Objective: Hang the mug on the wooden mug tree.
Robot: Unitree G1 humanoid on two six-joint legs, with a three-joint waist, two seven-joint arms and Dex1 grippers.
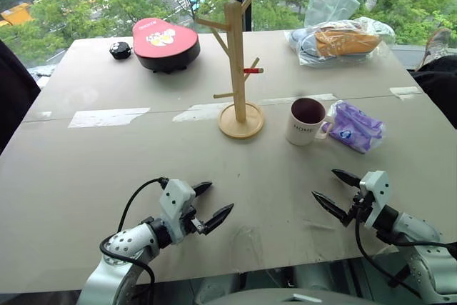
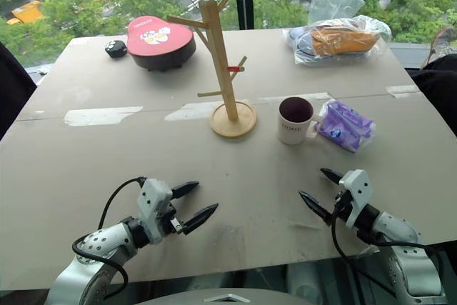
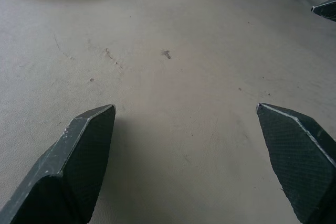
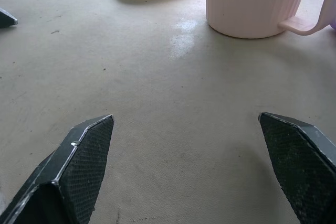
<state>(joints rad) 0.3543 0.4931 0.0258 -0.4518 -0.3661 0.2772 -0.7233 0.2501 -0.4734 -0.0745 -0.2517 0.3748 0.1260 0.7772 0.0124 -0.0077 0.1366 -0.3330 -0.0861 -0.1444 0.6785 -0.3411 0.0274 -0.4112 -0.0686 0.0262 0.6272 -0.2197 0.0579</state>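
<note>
Mug [image 1: 305, 121] upright on the table [image 1: 107, 169], just right of the wooden mug tree [image 1: 236, 69], apart from its base, handle facing a purple packet [image 1: 355, 126]. Left gripper [image 1: 216, 202] and right gripper [image 1: 334, 188] near of the tree, both spread wide, holding nothing.

Grey table [image 1: 107, 169], red-lidded black box [image 1: 166, 44], purple packet [image 1: 355, 126], bagged items [image 1: 341, 39]

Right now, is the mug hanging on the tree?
No, the mug stands on the table beside the wooden mug tree.
</note>
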